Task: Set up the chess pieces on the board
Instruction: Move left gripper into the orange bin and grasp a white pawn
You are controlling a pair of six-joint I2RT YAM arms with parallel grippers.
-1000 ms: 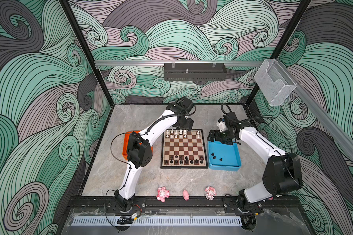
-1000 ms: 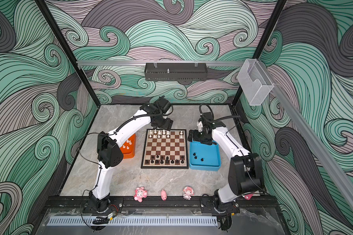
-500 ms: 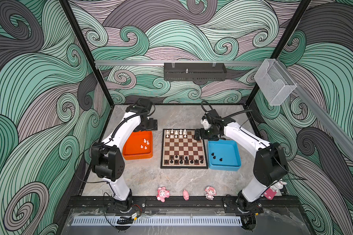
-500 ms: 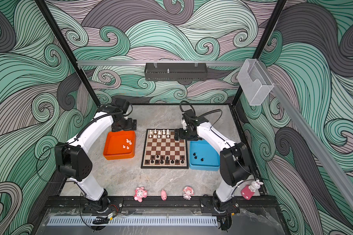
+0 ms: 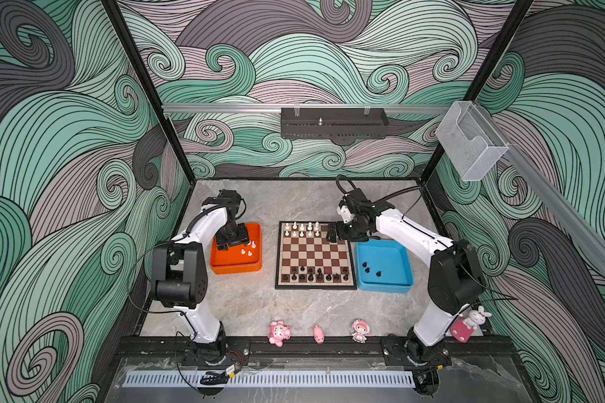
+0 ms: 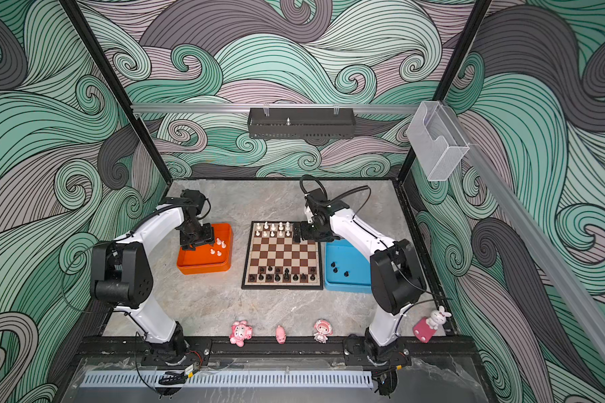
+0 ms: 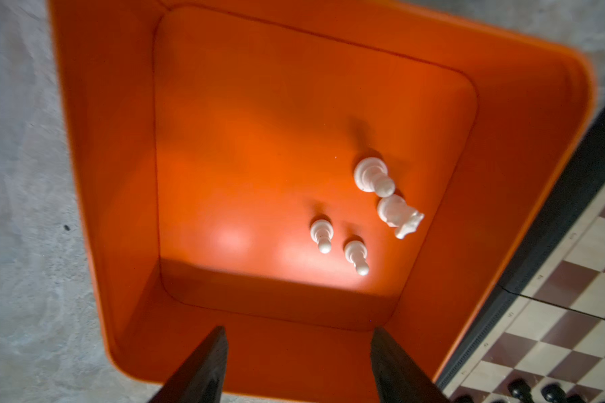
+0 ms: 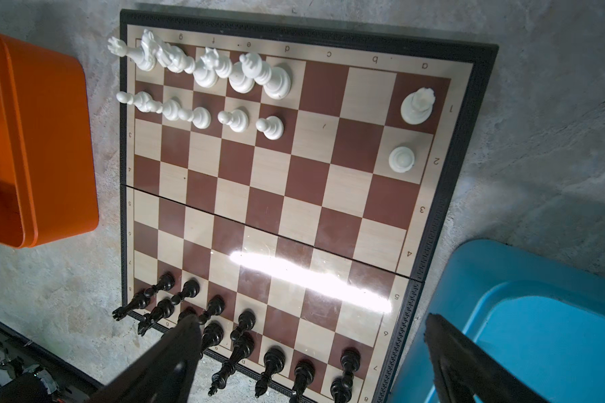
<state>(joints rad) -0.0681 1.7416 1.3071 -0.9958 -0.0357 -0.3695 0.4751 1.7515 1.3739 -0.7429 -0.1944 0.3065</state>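
In both top views the right tool (image 5: 333, 235) covers the board's (image 5: 315, 253) far right corner, hiding the squares beneath. The black chess pieces (image 5: 311, 278) there are too small to tell by kind. In the wrist views, picture edges cut off the blue tray (image 8: 503, 265), the orange tray (image 7: 102, 174) and the left tool (image 7: 299, 331), seen only at its tips.
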